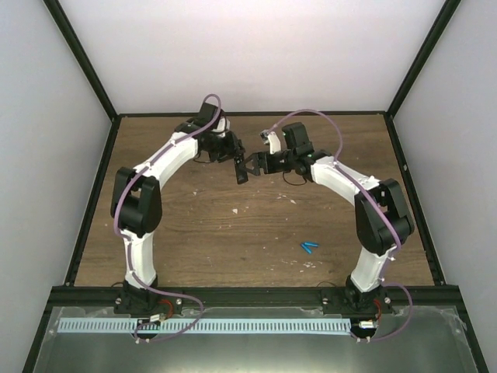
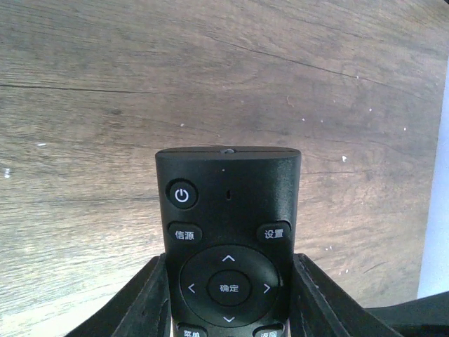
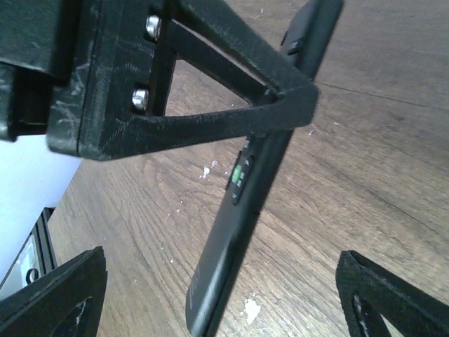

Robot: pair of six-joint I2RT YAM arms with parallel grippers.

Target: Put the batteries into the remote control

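Left arm: it bends up from the lower left of the top view and reaches in to the top middle.
Left gripper [image 2: 229, 265]: closed on the remote control [image 2: 228, 210], one finger [image 2: 151, 302] on each long side.
Right arm: it bends up from the lower right and meets the left arm in the middle.
Right gripper [image 3: 224, 300]: wide open, with a finger in each bottom corner of its wrist view.
Remote control: tilted, just beside the right gripper.
Batteries [image 1: 310, 247]: on the table [image 1: 194, 233], lower right of the top view, well apart from both grippers.
Hard to see: the remote's lower end is cut off in the left wrist view. From above it is only a small dark bar.
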